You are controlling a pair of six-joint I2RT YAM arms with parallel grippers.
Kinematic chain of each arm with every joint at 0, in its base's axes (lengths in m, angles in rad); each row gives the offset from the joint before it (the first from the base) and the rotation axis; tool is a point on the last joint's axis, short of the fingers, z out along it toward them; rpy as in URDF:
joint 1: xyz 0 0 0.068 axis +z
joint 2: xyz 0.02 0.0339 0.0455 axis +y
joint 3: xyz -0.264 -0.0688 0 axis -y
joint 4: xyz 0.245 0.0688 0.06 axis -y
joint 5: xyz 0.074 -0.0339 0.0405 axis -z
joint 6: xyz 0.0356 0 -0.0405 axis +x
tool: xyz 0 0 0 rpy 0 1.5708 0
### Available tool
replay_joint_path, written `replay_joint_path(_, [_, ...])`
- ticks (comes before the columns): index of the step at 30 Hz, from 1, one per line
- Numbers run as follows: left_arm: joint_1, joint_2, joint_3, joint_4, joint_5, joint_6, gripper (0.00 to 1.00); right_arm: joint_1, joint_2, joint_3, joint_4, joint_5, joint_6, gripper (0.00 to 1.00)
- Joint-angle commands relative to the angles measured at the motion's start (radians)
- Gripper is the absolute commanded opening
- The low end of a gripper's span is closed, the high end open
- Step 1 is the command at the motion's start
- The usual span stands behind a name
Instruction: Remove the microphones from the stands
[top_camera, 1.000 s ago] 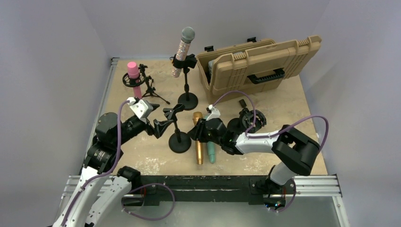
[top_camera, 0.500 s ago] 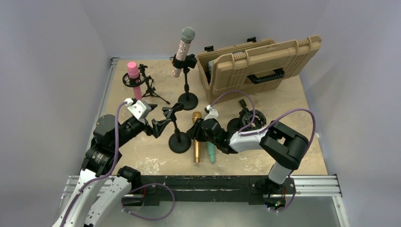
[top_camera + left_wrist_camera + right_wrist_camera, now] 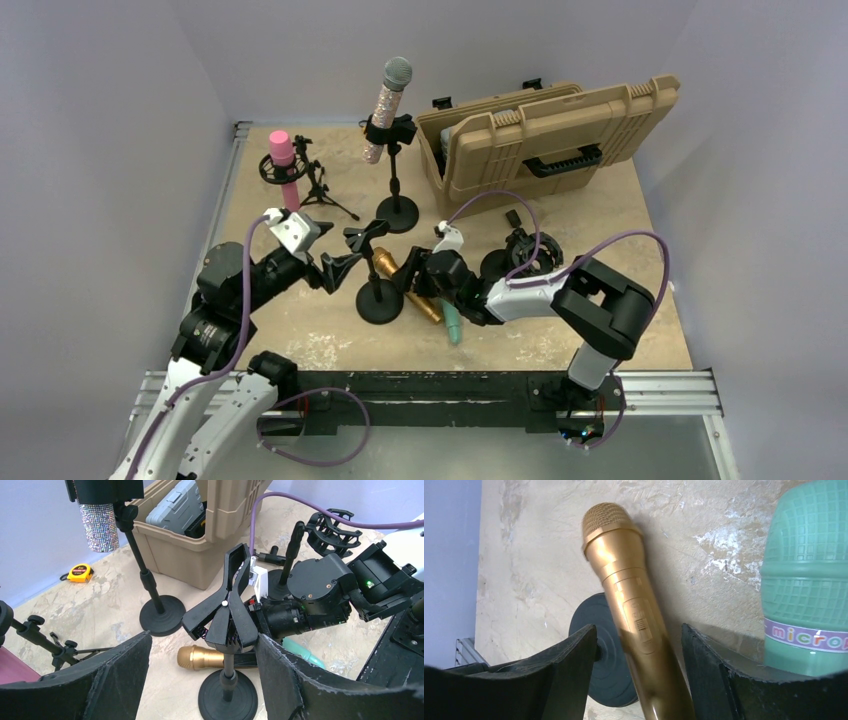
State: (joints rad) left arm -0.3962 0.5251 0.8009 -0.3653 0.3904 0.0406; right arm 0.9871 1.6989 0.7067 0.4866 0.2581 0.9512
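Note:
The gold microphone lies slanted on the table with its head beside the base of the short black stand. The stand's spring clip holds nothing. My right gripper is open and low over the table. Its fingers straddle the gold microphone's body with a gap on each side. My left gripper is open, facing the stand's post and clip from the left, the right finger close to the clip. In the top view the left gripper is just left of the stand.
A teal microphone lies right of the gold one. At the back, a glitter microphone sits in a tall stand and a pink one in a tripod mount. An open tan case and an empty shock-mount stand are on the right.
My right gripper has opened off the gold microphone. The microphone has swung from lying alongside the teal one to a slant, its head now by the stand's base. The left arm barely moved.

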Motion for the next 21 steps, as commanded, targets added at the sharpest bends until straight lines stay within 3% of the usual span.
replay_joint_path(1, [-0.005,-0.002,0.04,0.035,0.042,-0.028,0.75,0.0,-0.095,0.014,0.031,0.071,-0.035,0.62])
replay_joint_path(5, [-0.006,0.024,0.078,0.038,0.067,-0.117,0.77,0.001,-0.157,0.027,0.018,0.076,-0.085,0.62])
replay_joint_path(9, [-0.004,0.07,0.165,-0.039,-0.003,-0.214,0.78,0.011,-0.249,0.029,0.031,0.072,-0.154,0.62])
replay_joint_path(15, [-0.003,0.177,0.319,-0.205,-0.053,-0.365,0.67,0.013,-0.387,-0.013,0.11,-0.017,-0.241,0.67])
replay_joint_path(18, [0.017,0.235,0.358,-0.23,0.025,-0.446,0.59,0.012,-0.419,-0.025,0.138,-0.058,-0.265,0.68])
replay_joint_path(21, [0.115,0.261,0.31,-0.117,0.212,-0.55,0.54,0.012,-0.431,-0.039,0.161,-0.083,-0.271,0.68])
